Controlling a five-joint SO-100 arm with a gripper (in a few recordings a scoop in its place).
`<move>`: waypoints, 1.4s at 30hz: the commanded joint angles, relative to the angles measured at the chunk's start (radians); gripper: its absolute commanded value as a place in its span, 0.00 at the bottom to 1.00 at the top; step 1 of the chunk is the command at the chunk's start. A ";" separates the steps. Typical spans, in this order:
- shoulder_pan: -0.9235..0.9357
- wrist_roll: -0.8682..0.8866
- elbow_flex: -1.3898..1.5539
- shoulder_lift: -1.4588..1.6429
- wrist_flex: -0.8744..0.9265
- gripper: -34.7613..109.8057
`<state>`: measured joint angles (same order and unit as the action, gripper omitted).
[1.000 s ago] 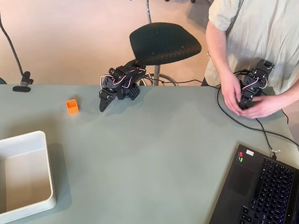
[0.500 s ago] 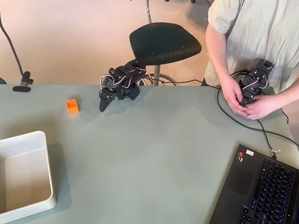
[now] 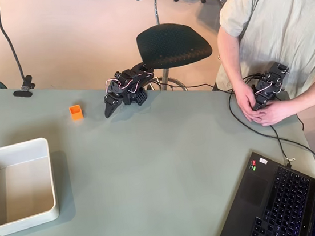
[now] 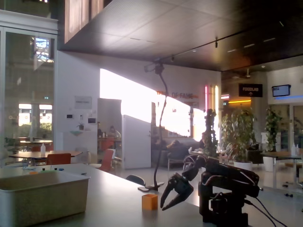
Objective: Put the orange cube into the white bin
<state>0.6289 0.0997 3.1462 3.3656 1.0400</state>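
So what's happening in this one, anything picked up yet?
Not yet. The orange cube sits on the table, apart from the white bin, which looks empty. The gripper points down towards the table just beside the cube, jaws shut, holding nothing. A person sits at the table's edge, and a laptop lies open at the corner.

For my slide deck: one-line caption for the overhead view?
Robot gripper rests right of the orange cube; the white bin waits empty.
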 commanded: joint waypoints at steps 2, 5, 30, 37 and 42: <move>-0.003 -0.003 0.000 -0.002 -0.014 0.25; -0.005 0.000 -0.020 0.000 -0.023 0.25; 0.179 0.009 -0.735 -0.281 -0.380 0.25; 0.272 0.011 -1.146 -0.787 -0.126 0.25; 0.359 0.011 -1.437 -1.121 0.209 0.25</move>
<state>0.9587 0.1058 1.8362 2.4037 1.0907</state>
